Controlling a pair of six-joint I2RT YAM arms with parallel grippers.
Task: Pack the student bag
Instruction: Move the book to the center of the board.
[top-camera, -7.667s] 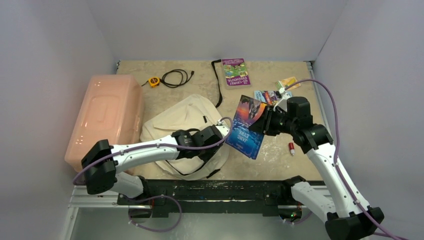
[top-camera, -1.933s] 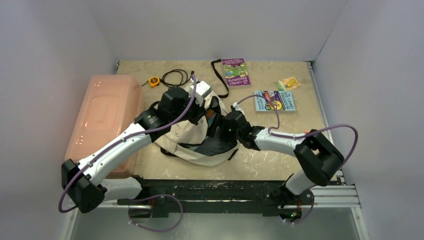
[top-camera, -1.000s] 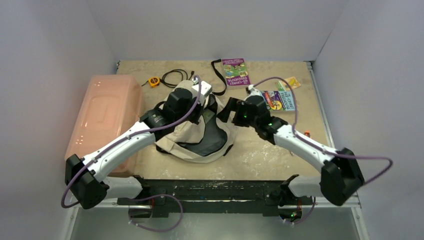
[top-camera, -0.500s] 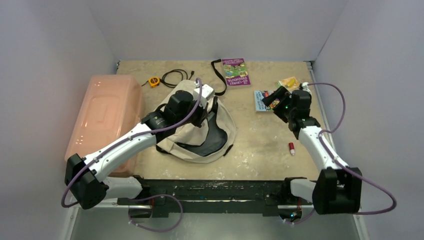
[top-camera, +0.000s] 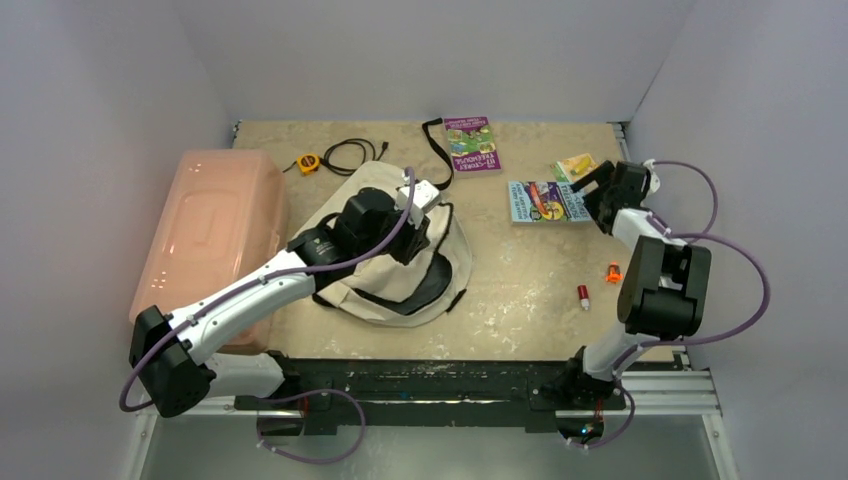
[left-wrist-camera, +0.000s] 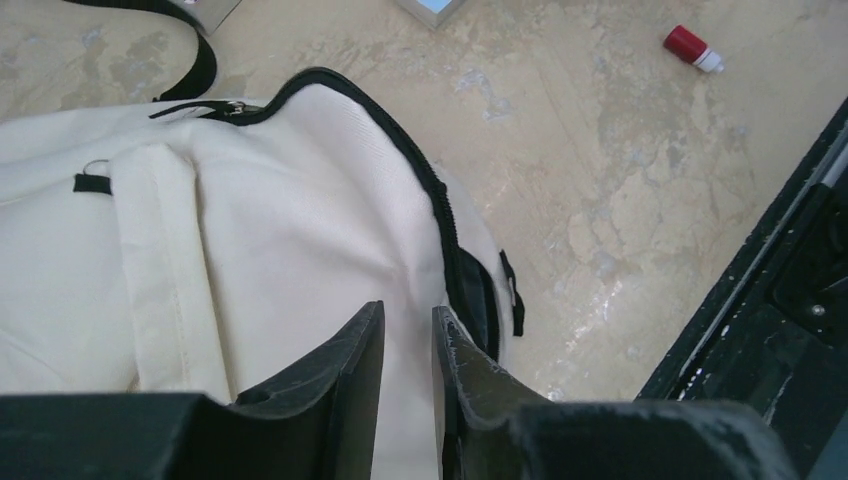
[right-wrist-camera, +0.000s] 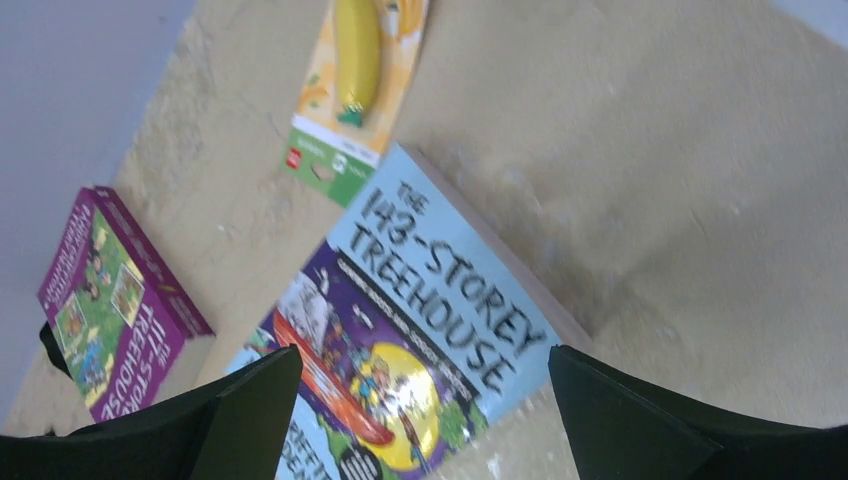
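Observation:
The student bag (top-camera: 385, 262) is a cream canvas backpack with black zipper trim, lying flat at the table's middle. Its cloth (left-wrist-camera: 250, 230) fills much of the left wrist view. My left gripper (top-camera: 428, 238) hovers over the bag's right side. In the wrist view this gripper (left-wrist-camera: 408, 320) is open by a narrow gap, with cream cloth showing through and nothing pinched. My right gripper (top-camera: 592, 186) is at the back right, open wide (right-wrist-camera: 422, 356) above a blue "143-Storey Treehouse" book (right-wrist-camera: 410, 330), which lies right of the bag (top-camera: 545, 201).
A purple book (top-camera: 472, 143) (right-wrist-camera: 110, 310) and a banana card (top-camera: 575, 165) (right-wrist-camera: 360, 80) lie at the back. A large pink bin (top-camera: 210, 240) stands left of the bag. A tape measure (top-camera: 309, 162), a black cable (top-camera: 355, 155), a small red item (top-camera: 583, 293) (left-wrist-camera: 690, 45) and an orange one (top-camera: 613, 272) lie loose.
My right gripper has swung from the bag's mouth to the back right, over the blue book. The left jaws have parted a little and the bag's opening has sagged flatter.

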